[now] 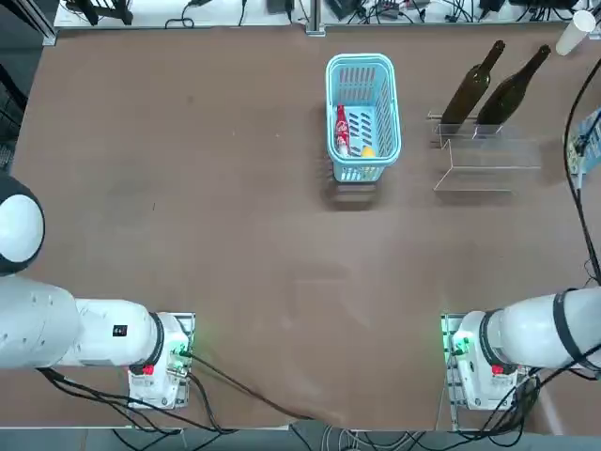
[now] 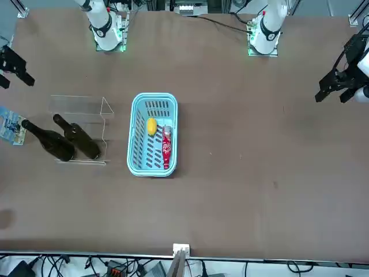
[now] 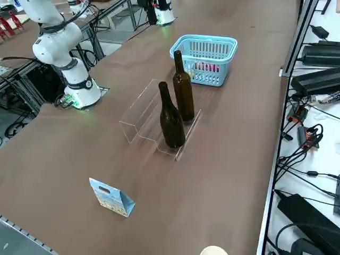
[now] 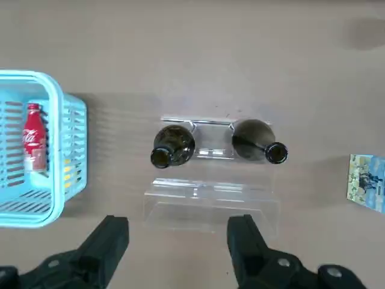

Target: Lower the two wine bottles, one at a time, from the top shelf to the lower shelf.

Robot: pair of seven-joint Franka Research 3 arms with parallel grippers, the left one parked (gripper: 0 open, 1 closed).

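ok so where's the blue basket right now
In the top view the blue basket sits at the far middle of the table, left of the two wine bottles.

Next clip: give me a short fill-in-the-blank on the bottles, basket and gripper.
1. The number of dark bottles standing on the clear rack is ___.
2. Both bottles stand ___, not lying down.
3. The blue basket holds a yellow item and a ___-labelled bottle.
4. The right gripper above the rack is ___.

Missing: two; upright; red; open

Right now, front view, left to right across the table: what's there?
Blue card → the two wine bottles standing on the clear acrylic rack → light-blue basket, holding a yellow item, then a red-labelled bottle. The right gripper hangs open above.
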